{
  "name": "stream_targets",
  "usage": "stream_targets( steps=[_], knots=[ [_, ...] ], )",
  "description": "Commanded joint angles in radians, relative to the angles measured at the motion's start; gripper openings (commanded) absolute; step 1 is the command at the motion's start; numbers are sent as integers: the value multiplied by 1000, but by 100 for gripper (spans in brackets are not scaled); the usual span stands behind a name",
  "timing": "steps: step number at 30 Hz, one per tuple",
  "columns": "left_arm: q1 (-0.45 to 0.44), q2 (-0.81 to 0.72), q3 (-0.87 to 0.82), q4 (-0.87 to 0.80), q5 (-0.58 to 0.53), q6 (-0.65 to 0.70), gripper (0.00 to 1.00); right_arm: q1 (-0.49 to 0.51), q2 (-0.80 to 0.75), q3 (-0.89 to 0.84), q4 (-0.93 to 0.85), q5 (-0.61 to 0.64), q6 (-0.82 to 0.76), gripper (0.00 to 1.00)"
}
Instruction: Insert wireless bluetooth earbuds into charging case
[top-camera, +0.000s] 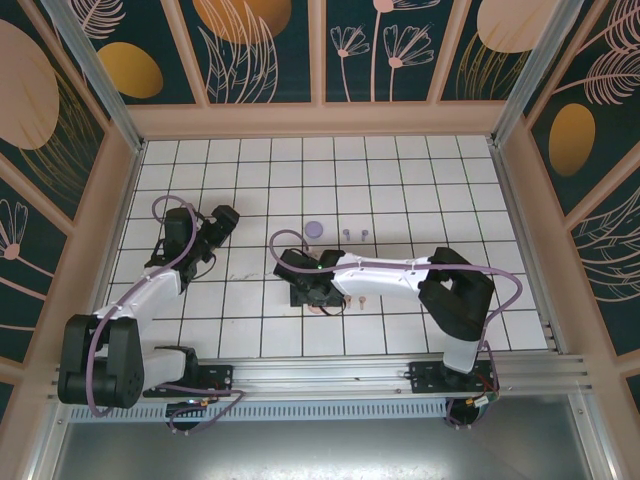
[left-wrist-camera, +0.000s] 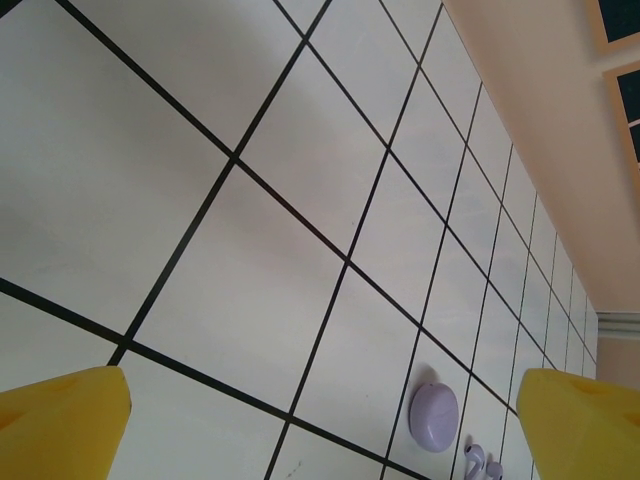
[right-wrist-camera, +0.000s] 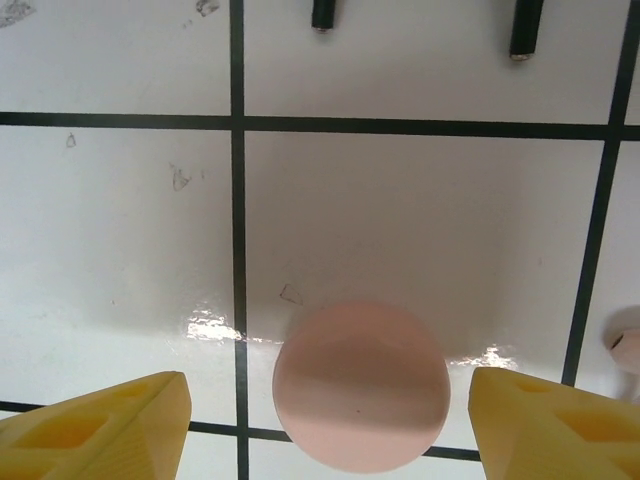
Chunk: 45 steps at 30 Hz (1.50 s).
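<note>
- Right tool (right-wrist-camera: 330, 400): released. Its yellow fingers (right-wrist-camera: 100, 425) are spread, with the pink case (right-wrist-camera: 360, 385) between them. There is a gap on each side and nothing is grasped.
- The closed pink case rests on the white tiled surface (right-wrist-camera: 400, 220), nearer one finger than the other.
- A pink earbud (right-wrist-camera: 625, 340) lies just outside that nearer finger. Two black stems (right-wrist-camera: 527, 28), probably the black earbuds, lie further ahead of the tool.
- Handling, as I judge it: the earbuds look tiny, light, hard and glossy, so they may skid or flick out of a firm pinch. Take one across the head, gently, leaving the stem free to drop into its socket.
- The domed case looks smooth and slippery, so grip it across its widest part.
- Left tool (left-wrist-camera: 320, 430): released and wide open, holding nothing. The lilac case (left-wrist-camera: 434, 417) lies ahead of it, with the lilac earbuds (left-wrist-camera: 475, 458) just beside the case.
- The right wrist view shows the gaps between fingers and case. The overhead view shows both tools well apart, with the lilac set beyond the right tool.
</note>
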Motion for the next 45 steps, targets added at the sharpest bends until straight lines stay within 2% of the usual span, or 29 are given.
stream_targets(
  steps=[1,12,32,39,45],
  knots=[
    [-6,11,35,27,12,20,99,4,-5,-10,-29,23,91,74],
    [-8,34,49,39,25,23,99,2,30,-24,-20,-5,118,74],
    [-8,40,44,48,28,28,99,-3,112,-11,15,-17,108,64],
    [-8,52,59,26,57,3,99,-4,109,-13,29,-14,99,55],
    [-9,49,63,17,115,-32,98,-2,61,-13,51,4,76,36]
  ],
)
